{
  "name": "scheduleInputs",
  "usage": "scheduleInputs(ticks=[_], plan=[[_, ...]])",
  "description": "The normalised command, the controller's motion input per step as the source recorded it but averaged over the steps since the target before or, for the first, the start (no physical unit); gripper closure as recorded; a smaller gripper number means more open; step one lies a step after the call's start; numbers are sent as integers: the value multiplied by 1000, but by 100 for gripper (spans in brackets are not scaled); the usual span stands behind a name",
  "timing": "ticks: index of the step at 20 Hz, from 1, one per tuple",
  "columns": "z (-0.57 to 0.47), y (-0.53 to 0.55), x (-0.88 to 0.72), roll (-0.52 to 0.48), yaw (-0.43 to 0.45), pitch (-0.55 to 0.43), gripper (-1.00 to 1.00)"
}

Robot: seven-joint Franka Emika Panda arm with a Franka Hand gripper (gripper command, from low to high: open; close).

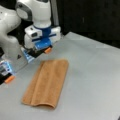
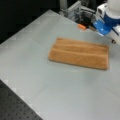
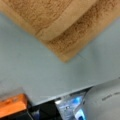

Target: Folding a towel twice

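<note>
Orange-tan terry towel (image 1: 47, 81), folded to a long strip on grey table (image 1: 92, 82), gripper (image 1: 37, 52) lifted just beyond its end, opening not discernible, orange-tipped fixture (image 1: 9, 79) nearby.

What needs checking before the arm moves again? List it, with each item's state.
1. Towel folded once, lying as a long strip: ok.
2. Towel wholly on the table, away from its edges: ok.
3. Layers aligned at the corner in the wrist view: not ok, upper layer sits short.
4. Tool off the cloth, above the table beside the towel's short end: ok.
5. Tool holding nothing: ok.
6. Tool opening: cannot tell.
</note>
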Motion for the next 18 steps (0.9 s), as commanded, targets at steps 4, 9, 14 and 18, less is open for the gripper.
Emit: scheduleInputs(ticks=[4,9,14,18], plan=[[-101,294,393,-226,-30,32,-100],[-16,195,488,-133,35,106,-100],[34,194,564,-151,54,147,-100],[75,210,553,-221,68,155,-100]])
